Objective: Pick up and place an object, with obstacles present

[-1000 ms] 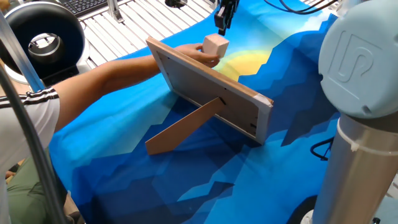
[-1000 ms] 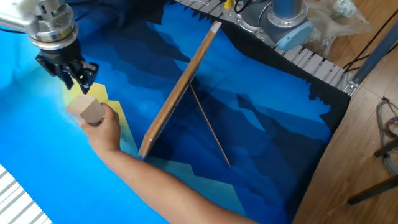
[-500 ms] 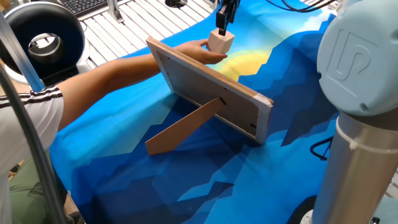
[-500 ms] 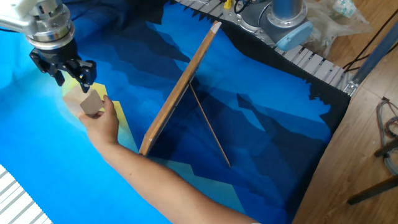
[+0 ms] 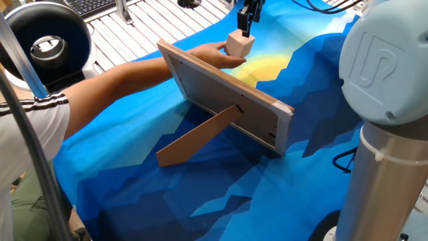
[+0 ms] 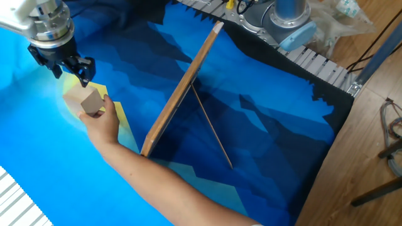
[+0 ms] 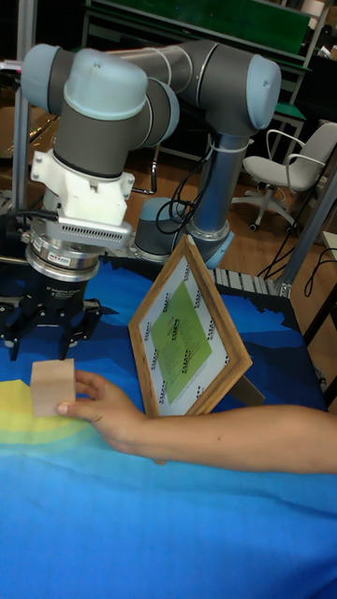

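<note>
nothing of the pick is done yet, as far as i can judge: the wooden block (image 7: 52, 387) is not in my claw (image 7: 49, 328) but in a person's hand (image 7: 105, 408), which holds it just above the yellow patch of the blue patterned cloth (image 5: 200, 187), on the printed side of the picture frame (image 7: 192, 339). my claw hangs empty just above and behind the block, its fingers spread apart with nothing between them, and i see a clear gap between fingertips and wood in the other fixed view, where the claw (image 6: 70, 64) sits up and to the left of the block (image 6: 86, 100). the frame stands propped on its brown easel leg (image 5: 199, 134), tilted, between the block and the near side of the cloth, so it is the obstacle i must clear. what is left is all of it: the block has to be set down or offered, i must close on it, lift it and carry it past the frame. compared with half a second ago, the block has barely moved in the hand, while my claw has shifted slightly sideways; a second ago it was closer over the block.
</note>
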Controlling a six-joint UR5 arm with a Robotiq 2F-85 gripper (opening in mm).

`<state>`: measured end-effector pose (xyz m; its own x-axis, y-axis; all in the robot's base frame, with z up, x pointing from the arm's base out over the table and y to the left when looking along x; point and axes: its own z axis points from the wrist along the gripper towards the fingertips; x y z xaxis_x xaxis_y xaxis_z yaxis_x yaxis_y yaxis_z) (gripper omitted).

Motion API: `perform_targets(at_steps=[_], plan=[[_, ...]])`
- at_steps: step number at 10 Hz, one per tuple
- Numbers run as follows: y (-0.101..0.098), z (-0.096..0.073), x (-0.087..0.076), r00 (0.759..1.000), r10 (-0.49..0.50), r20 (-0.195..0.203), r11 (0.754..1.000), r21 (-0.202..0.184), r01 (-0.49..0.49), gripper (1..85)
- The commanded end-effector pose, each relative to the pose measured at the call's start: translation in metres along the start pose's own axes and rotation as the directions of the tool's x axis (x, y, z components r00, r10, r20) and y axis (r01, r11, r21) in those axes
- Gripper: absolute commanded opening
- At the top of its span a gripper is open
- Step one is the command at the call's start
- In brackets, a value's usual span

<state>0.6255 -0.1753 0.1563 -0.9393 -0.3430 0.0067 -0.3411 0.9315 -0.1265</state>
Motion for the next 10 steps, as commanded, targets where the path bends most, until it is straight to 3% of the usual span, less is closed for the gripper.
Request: perform_targets(at_steps=[1, 2, 4, 9, 10], plan=[[0.008, -0.001, -0.013, 0.998, 0.038, 0.050, 0.999, -0.038, -0.036, 63.3], [0.021, -0.003, -0.024, 0.995, 0.036, 0.091, 0.996, -0.086, -0.028, 67.7], [0.044, -0.007, -0.032, 0.992, 0.009, 0.125, 0.985, -0.173, 0.012, 70.7], [0.039, -0.007, -0.036, 0.989, -0.029, 0.147, 0.988, -0.146, 0.051, 75.0], [0.039, -0.007, -0.036, 0.990, 0.003, 0.142, 0.988, -0.153, 0.019, 70.0]])
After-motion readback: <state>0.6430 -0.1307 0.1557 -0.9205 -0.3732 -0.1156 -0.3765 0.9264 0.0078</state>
